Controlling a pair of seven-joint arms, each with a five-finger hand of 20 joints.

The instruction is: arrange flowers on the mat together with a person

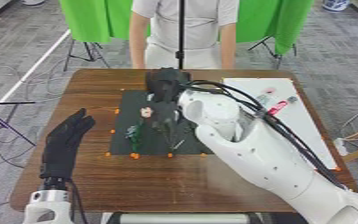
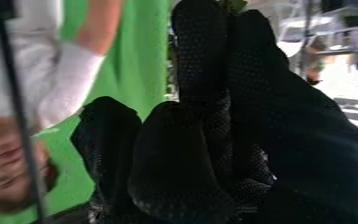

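Nearest the camera is the robot's white right arm (image 1: pixel 269 167), coming in at the near right corner of the table and slanting over it to the middle, dark cables running along its outer side. Past it, on the dark mat (image 1: pixel 120 146), lies a pale pink bloom (image 1: pixel 146 112), left of the arm; just on its near side is a green sprig (image 1: pixel 133 132). Whether those 2 are joined I cannot tell. A darker sprig (image 1: pixel 171 131) sits to the right of them, over the mat, near the arm, its stem pointing toward the near edge.

Above the mat is the right hand (image 1: pixel 165 85), beside the arm's far end. It is nearly closed, and grips something green. From its wrist, a bit of green and yellow (image 2: pixel 235 6) peeks out at the hand's far end, too small to name.

Orange marks (image 1: pixel 135 156) dot the mat's left and near borders. To the right lies a white board (image 1: pixel 307 131) with a pink item (image 1: pixel 278 107) and a grey item (image 1: pixel 262 99) on it, close together.

At the left side of the table is the left hand (image 1: pixel 62 150), half open, fingers partly bent and pointing away from the camera, with nothing in it.

All this is at the brown wooden table (image 1: pixel 87 187). Beyond hang 2 green cloths (image 1: pixel 87 20) (image 1: pixel 278 25), over a grey floor (image 1: pixel 15 45).
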